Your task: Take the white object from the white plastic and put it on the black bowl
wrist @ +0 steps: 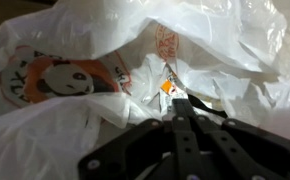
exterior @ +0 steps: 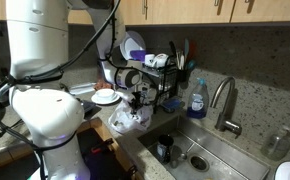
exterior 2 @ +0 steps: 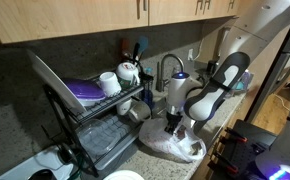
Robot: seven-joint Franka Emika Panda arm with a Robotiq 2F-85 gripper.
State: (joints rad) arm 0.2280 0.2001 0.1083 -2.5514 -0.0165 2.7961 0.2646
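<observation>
- The gripper [wrist: 173, 102] points down into a crumpled white plastic bag [wrist: 45, 135] on a kitchen counter [exterior: 100, 135].
- In the wrist view the two dark fingers [wrist: 182, 125] lie drawn together, with no gap showing between their tips.
- A small white packet [wrist: 163, 68] with red print and an orange patch lies right at the fingertips, inside a fold of the bag. The tips seem to touch its orange end, but the picture is too blurred to say whether they pinch it.
- To the left of the fingers in the wrist view, the bag carries a panda face print [wrist: 60, 75].
- Loose plastic rises around the fingers on every side.
- In both exterior views the gripper [exterior: 137, 103] [exterior 2: 173, 128] stands upright over the bag [exterior: 128, 121] [exterior 2: 177, 148], its tips sunk into the plastic.
- A dish rack [exterior: 160, 82] [exterior 2: 95, 115] stands just beside the bag, with plates and a white mug [exterior 2: 109, 82] in it.
- In an exterior view, a sink [exterior: 210, 160] lies near the fingers, past the bag, with a dark container [exterior: 165, 150] in it.
- A faucet [exterior: 225, 105] and a blue soap bottle [exterior: 196, 98] stand behind the sink.
</observation>
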